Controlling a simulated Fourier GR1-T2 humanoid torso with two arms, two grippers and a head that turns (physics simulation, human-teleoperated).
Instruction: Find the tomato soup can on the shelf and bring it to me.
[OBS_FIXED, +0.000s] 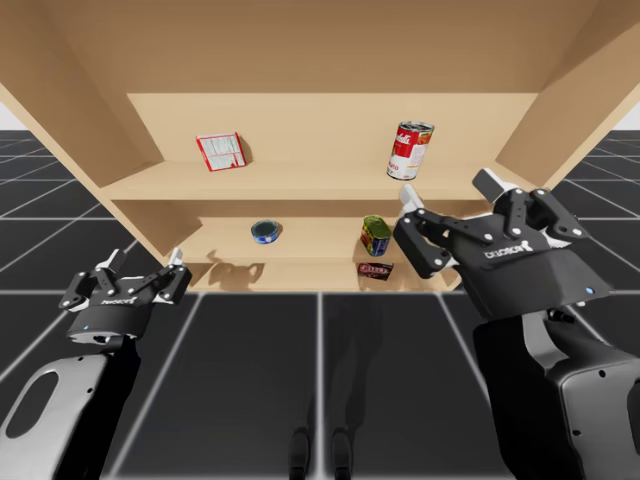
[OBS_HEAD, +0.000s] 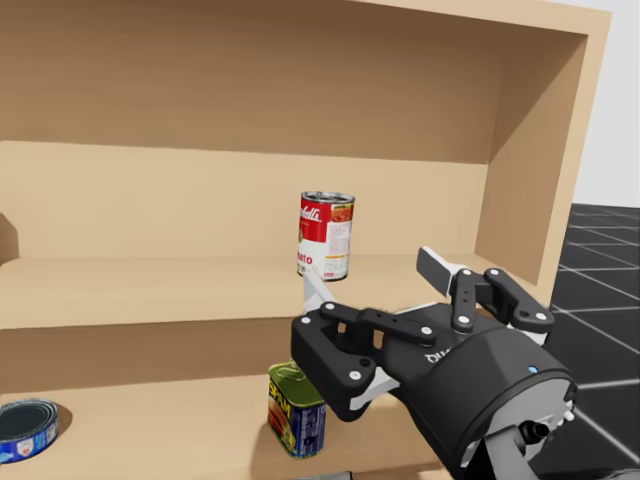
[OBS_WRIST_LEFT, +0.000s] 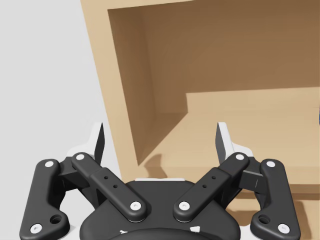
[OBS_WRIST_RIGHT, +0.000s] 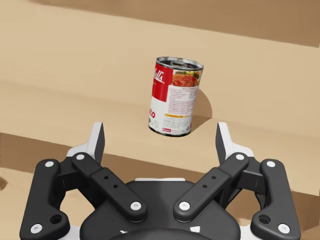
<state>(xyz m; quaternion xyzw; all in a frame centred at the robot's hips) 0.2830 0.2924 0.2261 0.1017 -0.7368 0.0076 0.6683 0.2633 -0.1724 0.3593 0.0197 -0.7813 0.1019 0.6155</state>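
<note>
1. High view: a dark grid floor (OBS_FIXED: 320, 380) runs under an open wooden shelf (OBS_FIXED: 320, 182). The red-and-white can (OBS_FIXED: 410, 150) stands on the upper board, toward the right. Far left on the same board is a red box (OBS_FIXED: 220, 151). On the lower board are a blue tin (OBS_FIXED: 266, 232), a green can (OBS_FIXED: 376, 236) and, nearer, a dark-red box (OBS_FIXED: 375, 270). My right tool (OBS_FIXED: 448, 192) is raised just near of the red-and-white can, a little right of it and not touching. My left tool (OBS_FIXED: 143, 262) hangs low at the shelf's left end, well apart from everything.

2. Head view: the red-and-white can is on its end just beyond the right tool, whose fingers are spread apart with nothing between them.

3. Left wrist view: the left tool's fingers are spread wide and bare, facing the shelf's left corner.

4. Right wrist view: the red-and-white can is ahead of the right tool, roughly centred between the spread fingers and clear of both.

5. Handling, as I judge it: a stiff metal cylinder, probably full and fairly heavy. The label is smooth, so it may slip or turn in a loose pinch. I would take it at mid-height, with the fingers on opposite sides of the round wall and away from the rims. It should stand a firm squeeze without denting.
</note>
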